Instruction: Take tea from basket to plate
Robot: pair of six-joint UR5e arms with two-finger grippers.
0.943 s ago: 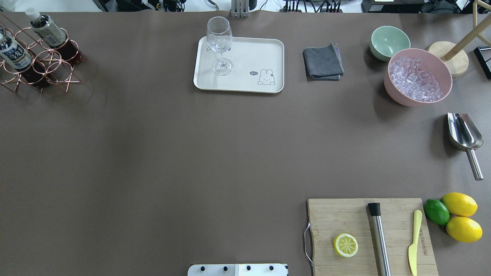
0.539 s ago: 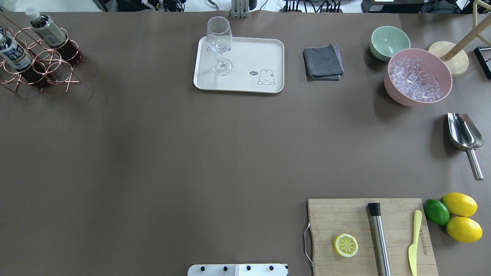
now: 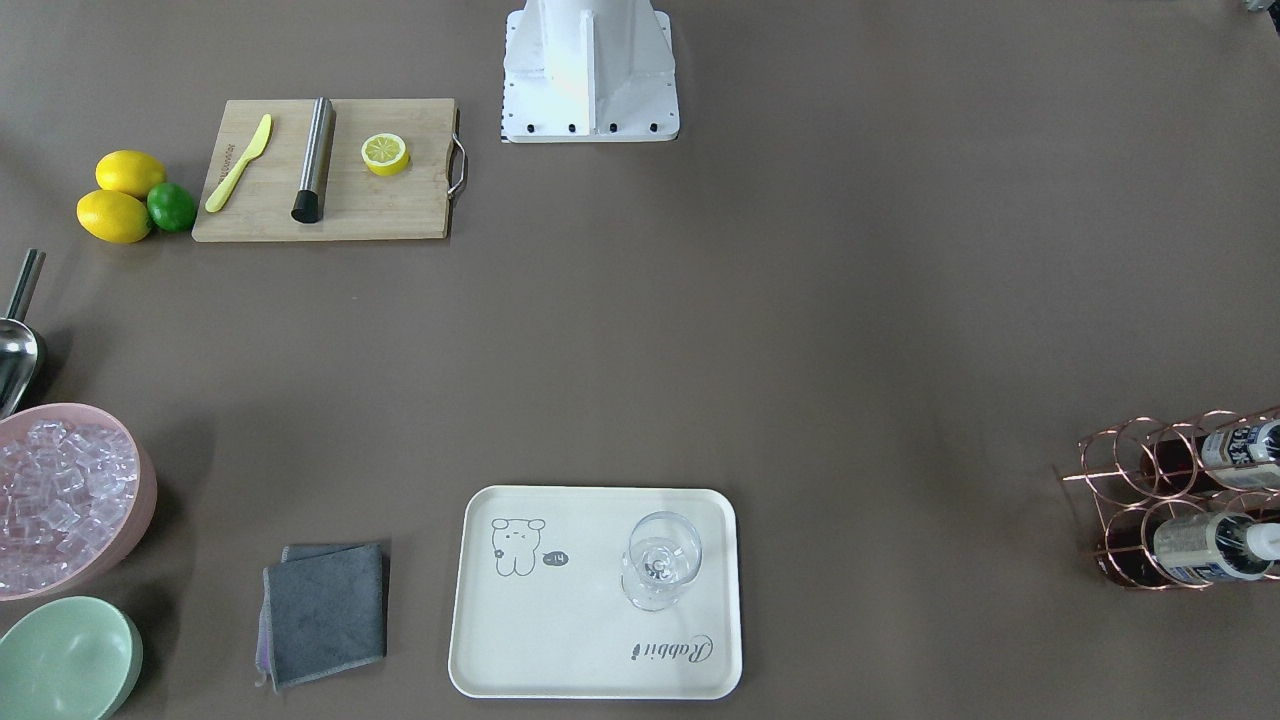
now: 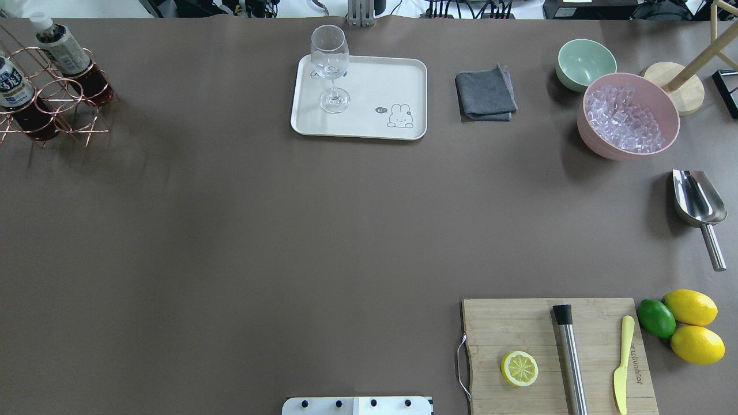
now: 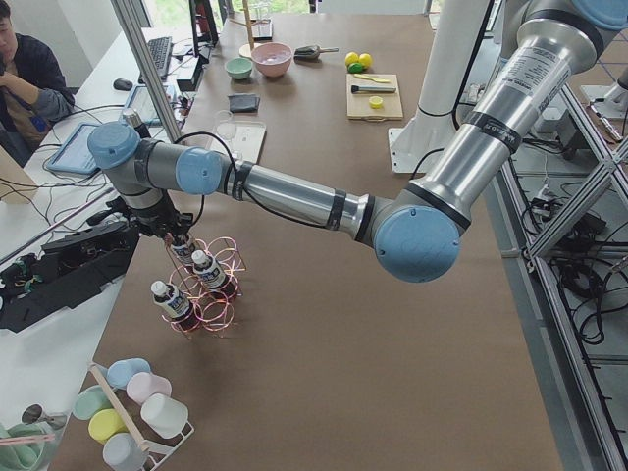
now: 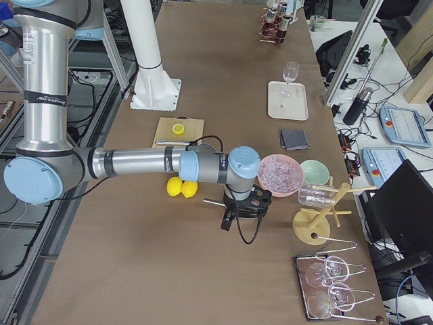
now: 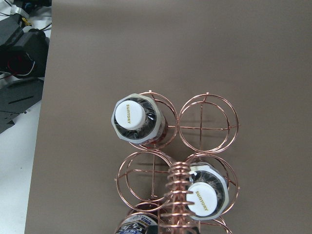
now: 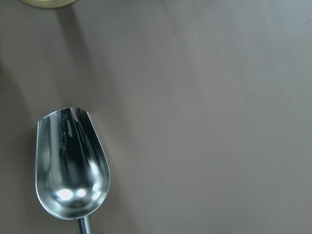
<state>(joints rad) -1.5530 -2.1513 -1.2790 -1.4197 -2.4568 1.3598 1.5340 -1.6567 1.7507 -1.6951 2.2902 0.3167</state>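
Brown and matte, the surface (image 4: 230,230) fills our overhead view. At its 10 o'clock corner stands the basket (image 4: 57,109). At 12 o'clock lies the plate (image 4: 369,124), well apart from the basket. A wine glass (image 4: 330,63) stands upright on the plate, toward its 9 o'clock side.

From our left wrist view we look straight down into the basket. One tea (image 7: 130,114) stands upright in the ring cell at 11 o'clock. A second tea (image 7: 201,197) stands at 5 o'clock, just beside the coiled handle (image 7: 175,192). A third tea (image 7: 136,225) shows only partly at the 6 o'clock edge.

In the exterior left view our left tool (image 5: 175,238) hangs just over the basket, close to the bottle caps. We cannot tell whether its fingers are spread or pressed together, nor whether they touch anything.

In the exterior right view our right tool (image 6: 233,217) hangs low over the surface near the pink bowl (image 6: 279,172) of ice. Its wrist view looks down on a steel scoop (image 8: 70,170) lying on the surface. We cannot tell the state of its fingers either.
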